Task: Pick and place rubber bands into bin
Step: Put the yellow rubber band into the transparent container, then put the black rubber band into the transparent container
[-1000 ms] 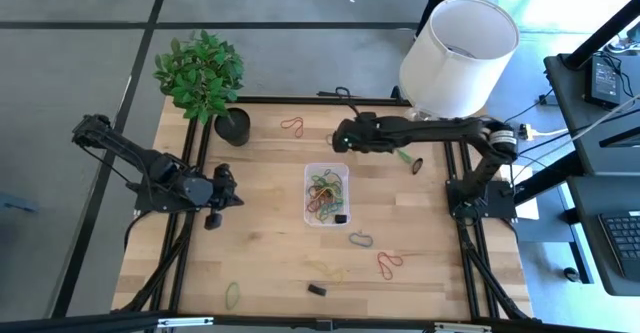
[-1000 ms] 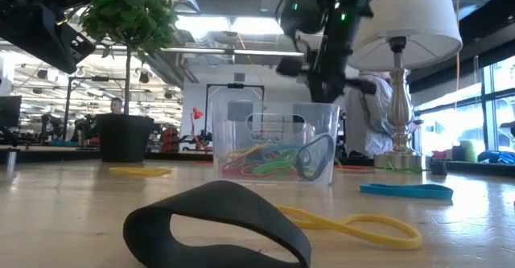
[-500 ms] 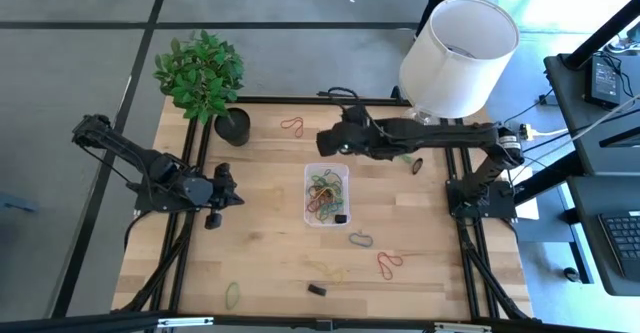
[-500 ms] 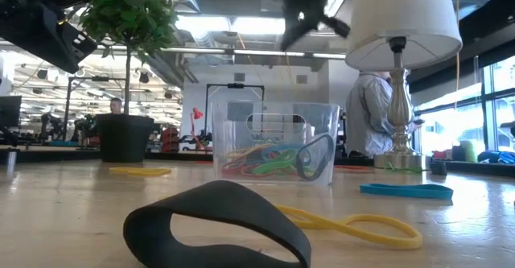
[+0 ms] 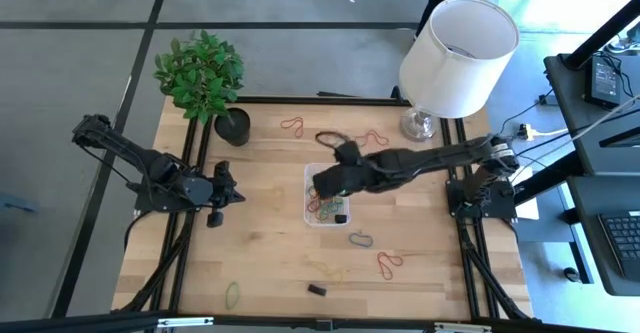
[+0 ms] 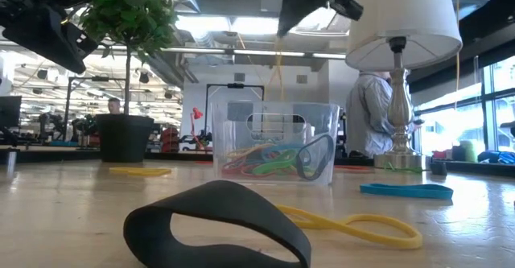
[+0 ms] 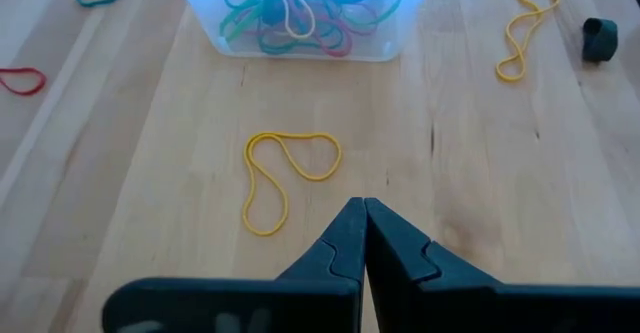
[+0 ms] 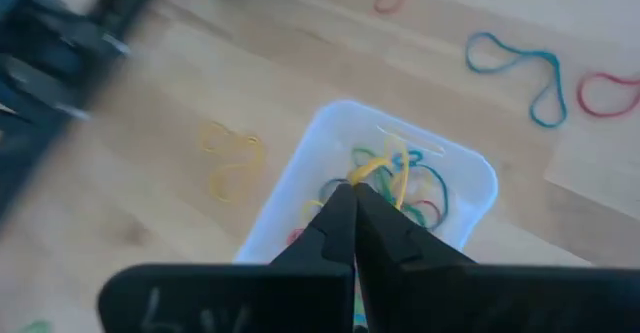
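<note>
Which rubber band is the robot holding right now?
Find the clear bin in the middle of the table. Right above it, the right tool is pinched shut on a yellow band. It's the only band dangling in the air, not lying down.

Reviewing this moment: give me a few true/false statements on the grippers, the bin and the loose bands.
1. The right gripper is above the bin, its jaws shut on a yellow rubber band. True.
2. The left gripper holds a band. False: its jaws are shut on nothing, beside a loose yellow band on the table.
3. The bin is empty. False: it holds several coloured bands.
4. A black band lies on the table. True.
</note>
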